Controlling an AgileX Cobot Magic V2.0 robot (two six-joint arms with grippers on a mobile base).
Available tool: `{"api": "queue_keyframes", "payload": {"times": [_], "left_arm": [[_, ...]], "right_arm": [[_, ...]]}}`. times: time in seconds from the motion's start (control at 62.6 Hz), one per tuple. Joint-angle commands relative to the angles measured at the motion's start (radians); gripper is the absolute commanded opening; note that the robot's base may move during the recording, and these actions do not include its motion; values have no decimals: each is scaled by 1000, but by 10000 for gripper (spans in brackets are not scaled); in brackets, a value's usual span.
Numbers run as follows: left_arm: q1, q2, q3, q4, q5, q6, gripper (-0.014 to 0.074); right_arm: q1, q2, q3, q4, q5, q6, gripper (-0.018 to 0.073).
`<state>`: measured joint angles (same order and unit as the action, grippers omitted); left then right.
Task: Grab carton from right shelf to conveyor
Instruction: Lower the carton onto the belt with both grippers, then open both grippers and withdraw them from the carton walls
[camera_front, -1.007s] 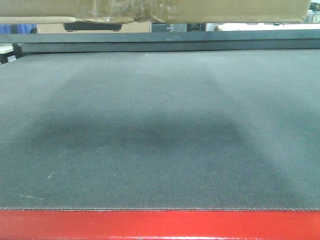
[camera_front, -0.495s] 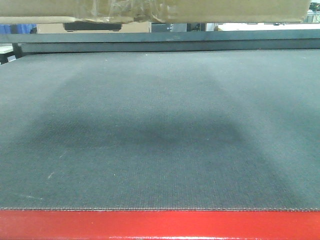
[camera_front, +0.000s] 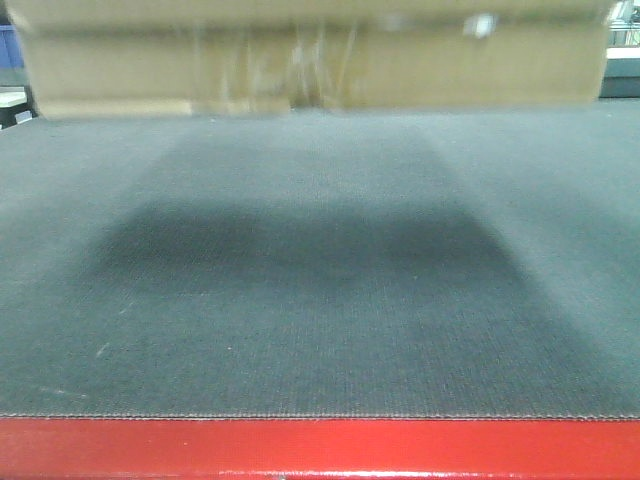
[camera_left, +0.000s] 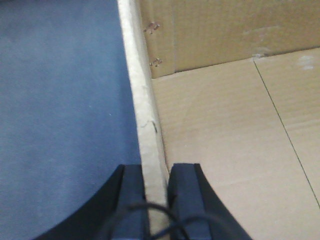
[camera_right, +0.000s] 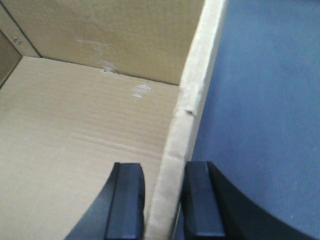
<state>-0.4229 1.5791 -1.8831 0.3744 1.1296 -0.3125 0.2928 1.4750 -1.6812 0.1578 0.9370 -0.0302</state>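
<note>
1. The carton, open-topped and blurred, is held in the air above the conveyor.
2. The left end effector pinches the carton's left wall, one finger inside and one outside.
3. The right end effector pinches the right wall likewise.

Site type: warehouse / goods-handling area, industrial, not domestic.

Evidence:
1. Wide conveyor fills most of the front view. Dark grey textured fabric belt w/ glossy red front edge.
2. Large plain brown corrugated carton held up above belt, w/ crinkled clear tape on seam. Wrist views show bare cardboard interior, unprinted.
3. Blue item at far left bkgd, blurred, type not determinable.

Lighting even, indoor.
</note>
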Motion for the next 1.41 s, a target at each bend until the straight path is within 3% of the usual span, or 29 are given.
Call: {"api": "queue_keyframes", "payload": {"times": [0.0,0.16,0.399,0.479,0.575,0.687,0.735,0.847,0.991,1.054,1.15,1.294,1.39], "left_arm": [[43,51,-4,-34,-70,45,-16],[79,138,7,-61,-148,49,-16],[79,223,25,-59,-207,49,-14],[79,238,25,-57,-212,49,29],[79,243,25,-57,-215,66,197],[79,243,19,-59,-221,72,502],[79,241,15,-64,-221,72,631],[79,219,14,-79,-204,74,556],[79,154,14,-87,-177,109,547],[79,121,14,-99,-166,140,547],[92,52,37,-107,-158,167,519],[158,-45,148,-153,-190,179,298],[230,-133,294,-185,-270,179,38]], "right_arm": [[-24,44,-4,-6,-53,-6,-68],[-42,140,-4,-6,-117,-6,-68],[-42,226,-4,-12,-214,-6,-66],[-42,238,-4,-14,-217,-6,-27],[-42,242,-4,-14,-210,-6,156],[-42,236,-4,-14,-209,-6,498],[-42,230,-4,-14,-209,-6,575],[-42,203,-4,-14,-209,-6,569],[-50,136,-4,-14,-207,-6,561],[-61,101,-4,-14,-195,-6,517],[-102,49,-4,-14,-136,-6,364],[-199,0,3,-16,-29,-6,46],[-266,-39,60,-18,-28,-6,-78]]}}
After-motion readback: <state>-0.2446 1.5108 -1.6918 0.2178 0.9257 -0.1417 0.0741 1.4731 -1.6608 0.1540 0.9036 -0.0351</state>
